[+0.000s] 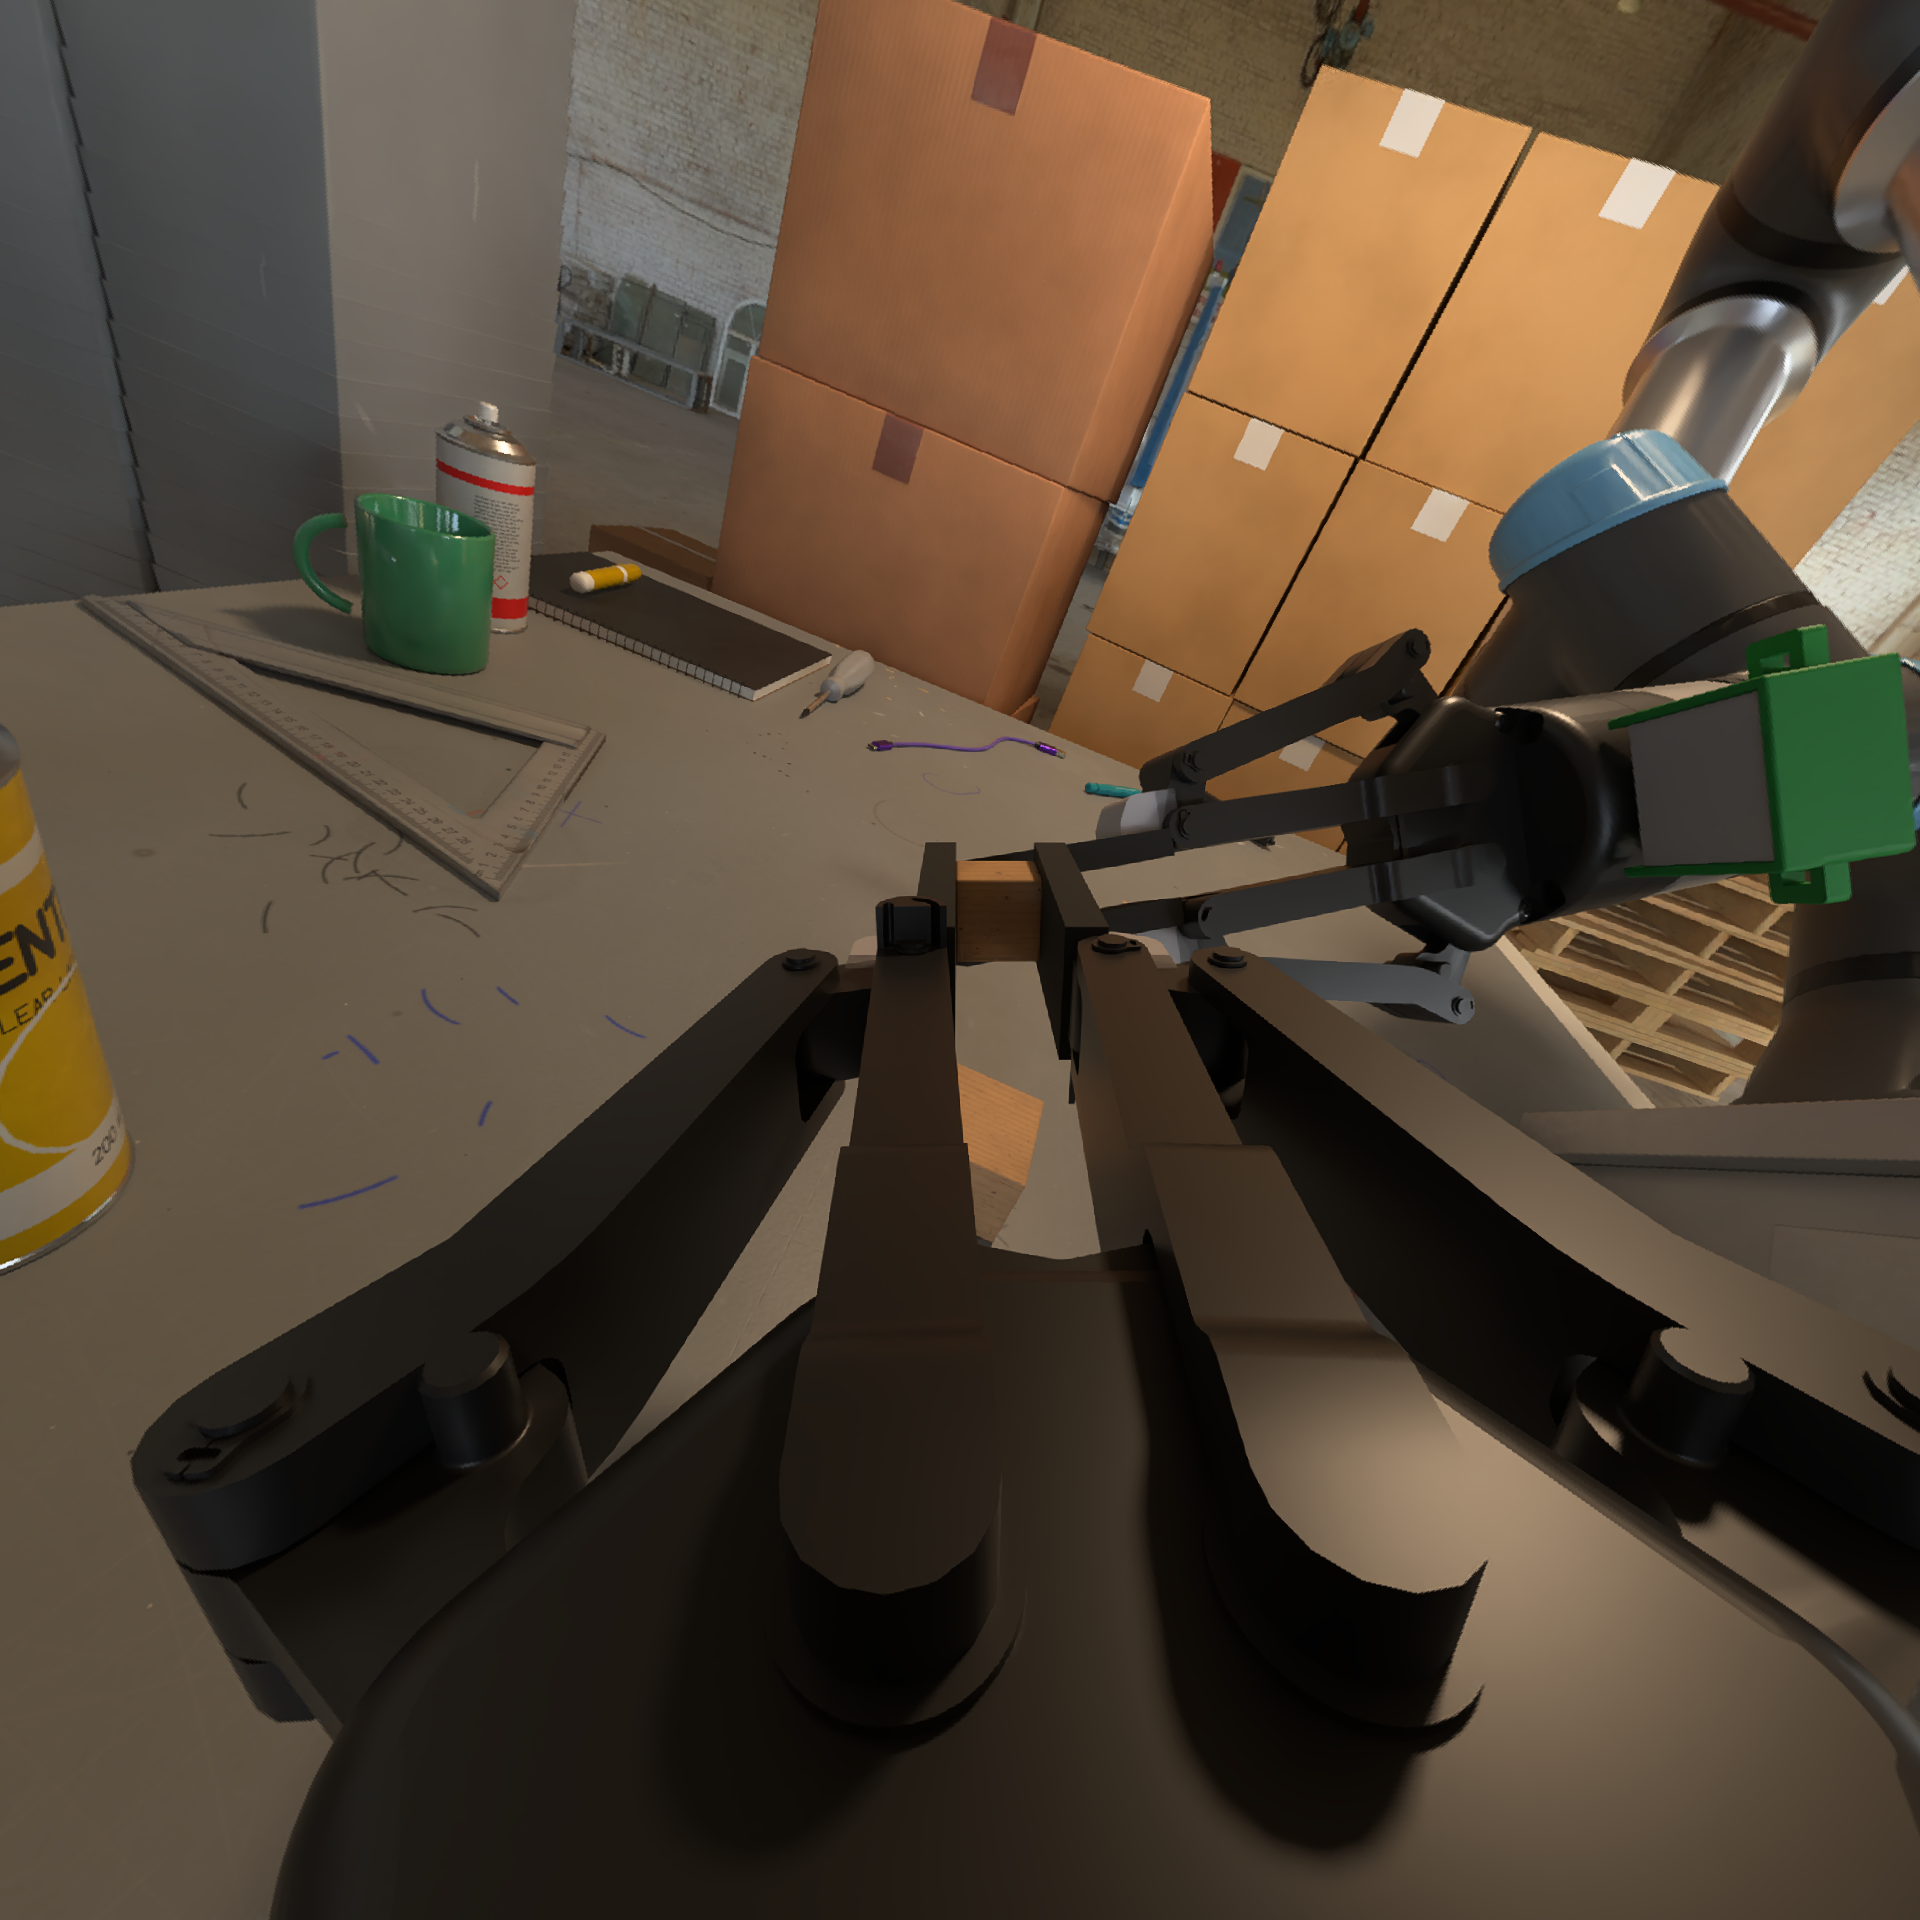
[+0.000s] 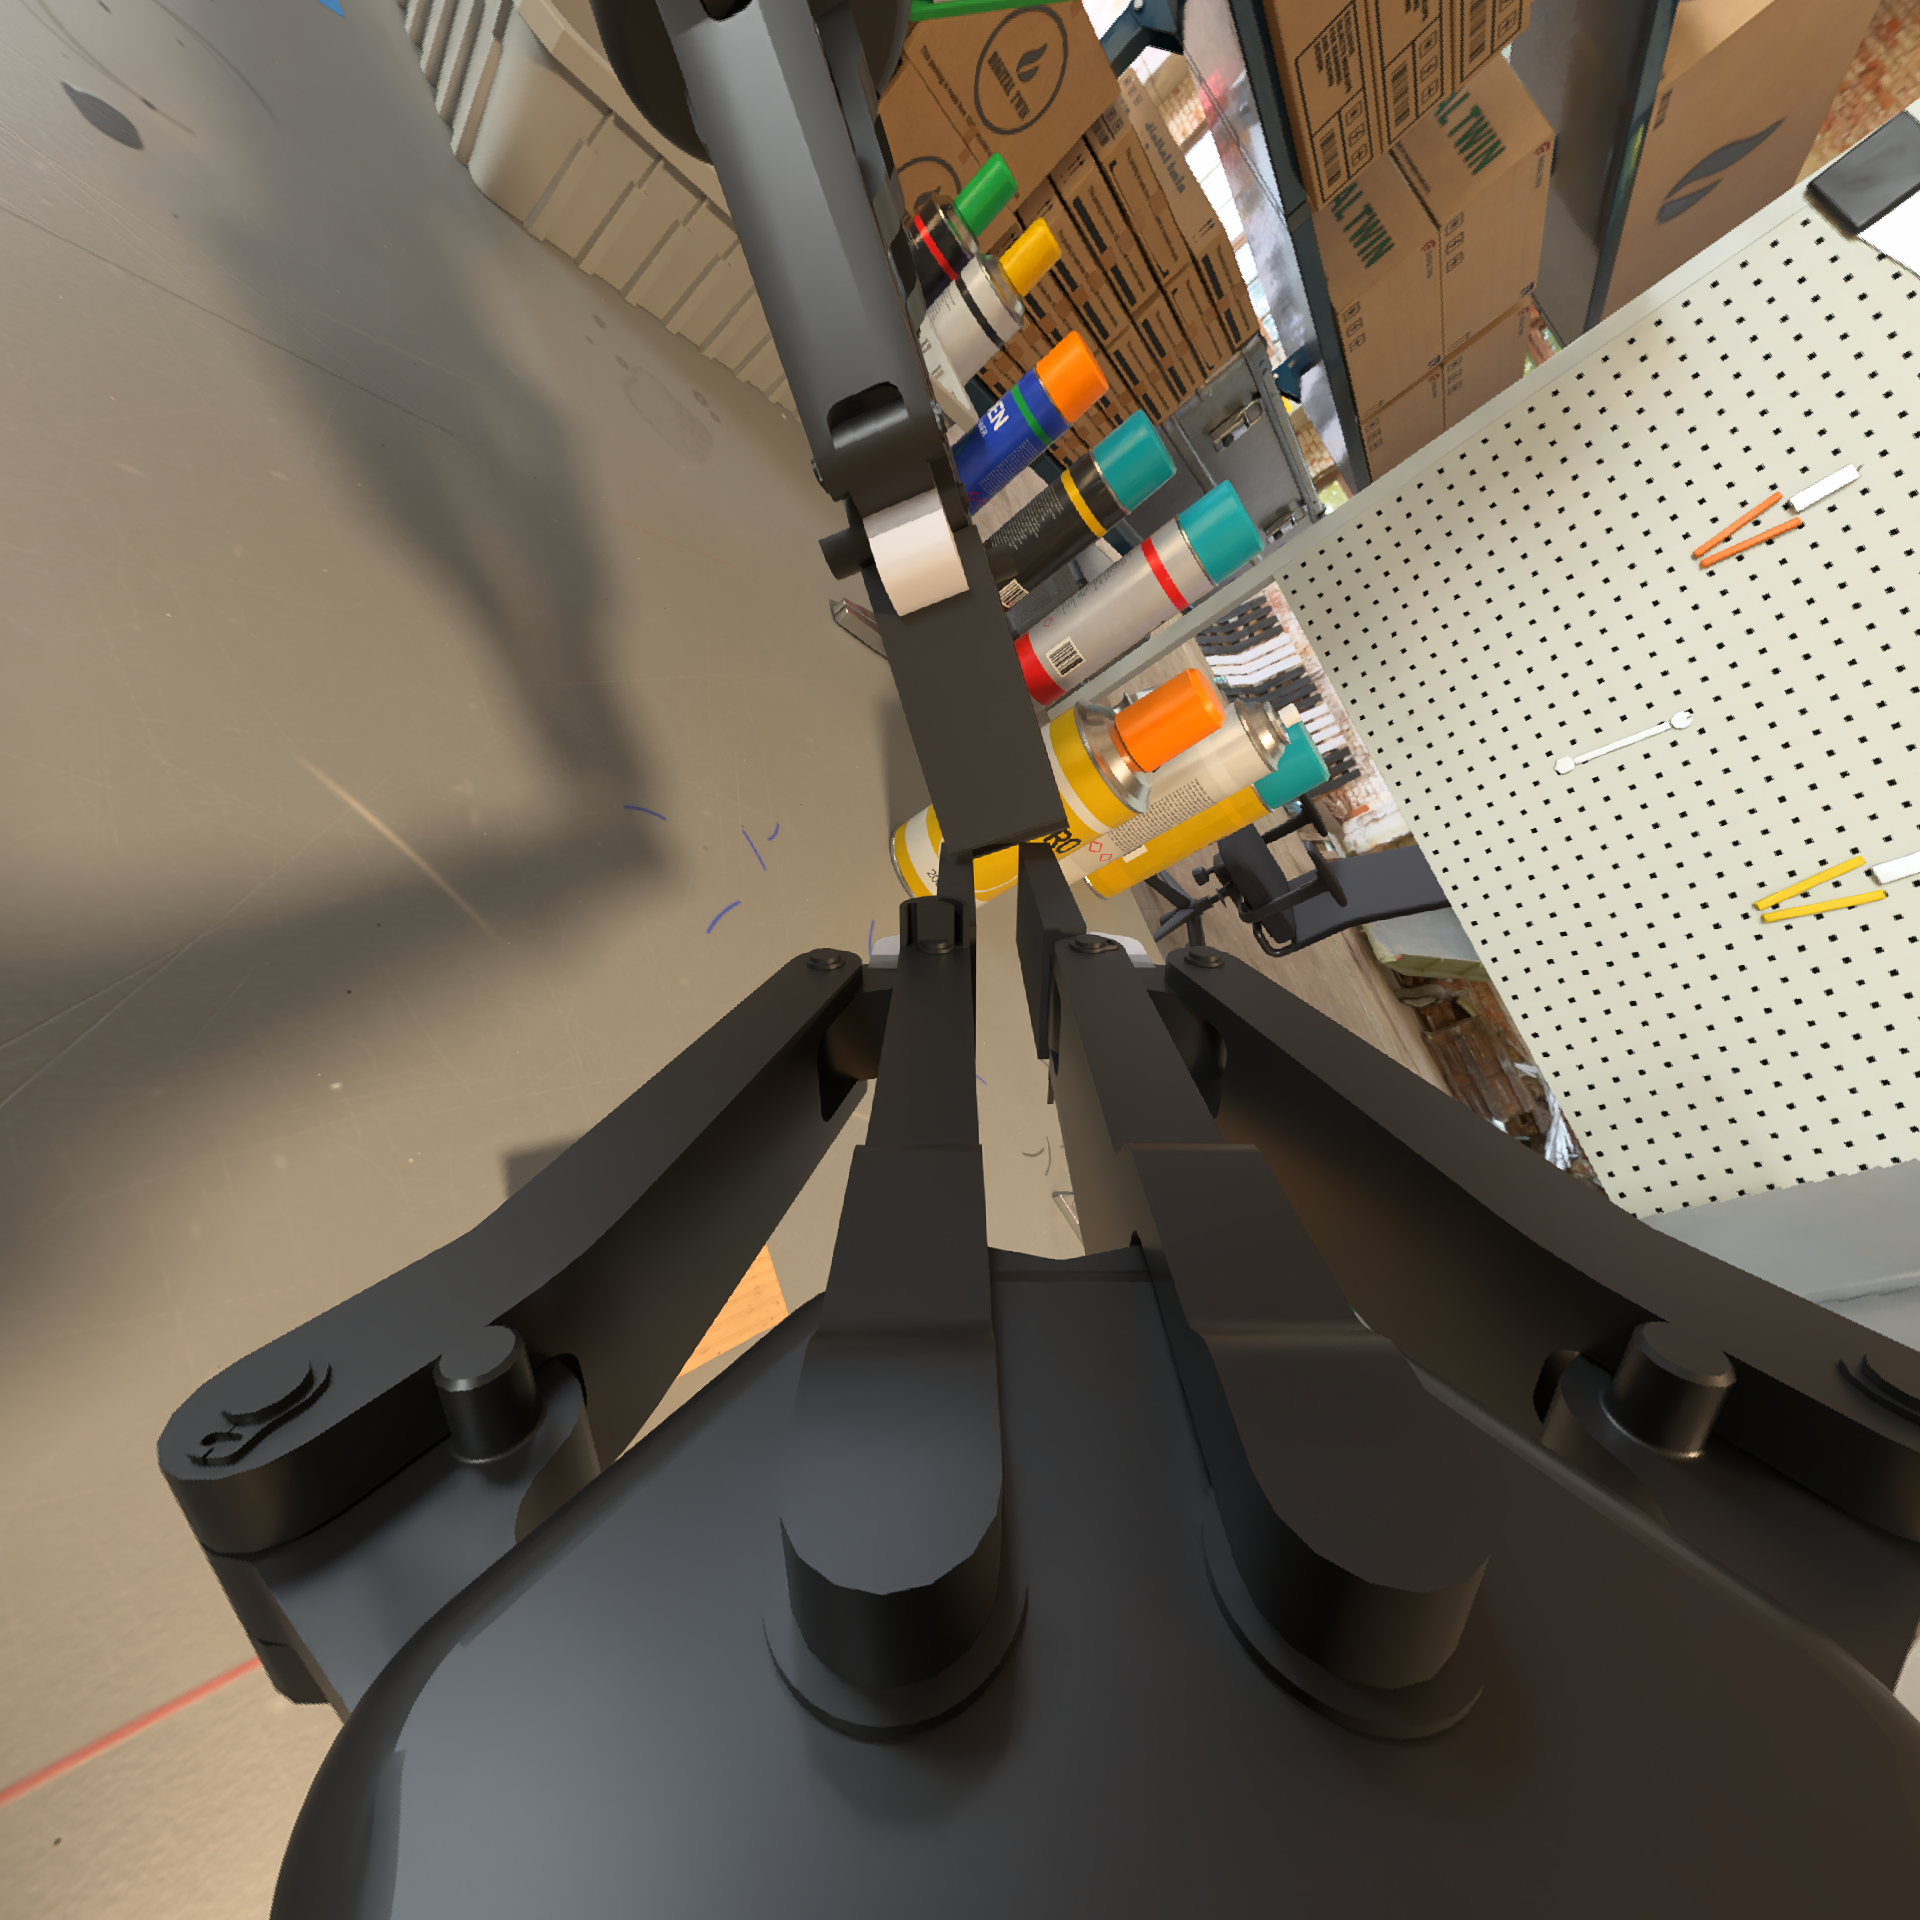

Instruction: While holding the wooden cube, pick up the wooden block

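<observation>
My left gripper point(image 1: 997, 899) is shut on the small wooden cube point(image 1: 995, 920) and holds it above the grey table point(image 1: 644, 935). Below it, between my fingers, part of the flat wooden block point(image 1: 1003, 1138) lies on the table. The block's corner also shows in the right wrist view point(image 2: 743, 1314). My right gripper point(image 2: 1000, 883) is nearly shut with only a narrow gap and nothing in it. It reaches in from the right point(image 1: 1096, 883), its tips close beside the cube. One left finger point(image 2: 977, 707) hangs just ahead of it.
On the table's far left stand a green mug point(image 1: 426, 582), a spray can point(image 1: 488, 488), a set square point(image 1: 343, 717) and a notebook point(image 1: 675, 623). A yellow can point(image 1: 42, 1039) stands near left. Several spray cans point(image 2: 1132, 592) and a pegboard point(image 2: 1610, 727) lie beyond.
</observation>
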You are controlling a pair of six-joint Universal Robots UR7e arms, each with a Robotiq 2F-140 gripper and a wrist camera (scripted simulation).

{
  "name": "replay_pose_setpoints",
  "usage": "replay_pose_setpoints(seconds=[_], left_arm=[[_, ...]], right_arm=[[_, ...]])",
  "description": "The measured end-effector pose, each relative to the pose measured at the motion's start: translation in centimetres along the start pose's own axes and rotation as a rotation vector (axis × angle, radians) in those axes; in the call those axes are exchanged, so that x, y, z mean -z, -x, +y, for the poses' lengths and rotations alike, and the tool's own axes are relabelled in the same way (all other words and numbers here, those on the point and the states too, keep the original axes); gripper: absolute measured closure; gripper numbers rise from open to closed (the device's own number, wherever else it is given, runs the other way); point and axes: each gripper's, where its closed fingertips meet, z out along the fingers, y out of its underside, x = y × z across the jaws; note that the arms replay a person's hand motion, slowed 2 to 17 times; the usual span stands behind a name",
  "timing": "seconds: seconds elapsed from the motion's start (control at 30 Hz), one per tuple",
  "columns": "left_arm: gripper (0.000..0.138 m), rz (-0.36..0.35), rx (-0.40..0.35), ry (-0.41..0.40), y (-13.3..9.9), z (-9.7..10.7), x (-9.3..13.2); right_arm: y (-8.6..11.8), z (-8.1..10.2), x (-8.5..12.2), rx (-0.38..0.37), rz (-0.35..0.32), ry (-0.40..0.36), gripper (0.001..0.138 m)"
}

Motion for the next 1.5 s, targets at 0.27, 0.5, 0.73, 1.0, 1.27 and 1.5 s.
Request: replay_pose_setpoints(seconds=[0.27, 0.5, 0.73, 1.0, 1.27, 1.5], left_arm=[[0.119, -0.002, -0.004, 0.007, 0.09, 0.11, -0.15], [0.119, -0.015, -0.024, 0.006, 0.1, 0.13, -0.24], [0.119, -0.022, -0.031, 0.008, 0.19, 0.17, -0.28], [0.119, -0.036, -0.034, 0.013, 0.47, 0.42, -0.39], [0.119, -0.035, -0.021, 0.003, 0.59, 0.5, -0.34], [0.119, -0.03, -0.013, -0.004, 0.74, 0.26, -0.14]], right_arm=[[0.03, 0.19, -0.04, 0.001, 0.0, 0.004, 0.127], [0.0, 0.26, -0.03, 0.003, 0.001, 0.006, 0.127], [0.01, 0.33, -0.1, 0.001, 0.001, 0.008, 0.127], [0.18, 0.6, -0.38, -0.024, -0.021, 0.01, 0.126], [-0.04, 0.61, -0.53, -0.023, -0.024, 0.003, 0.119], [0.31, 0.35, -0.44, -0.011, -0.043, -0.01, 0.112]])
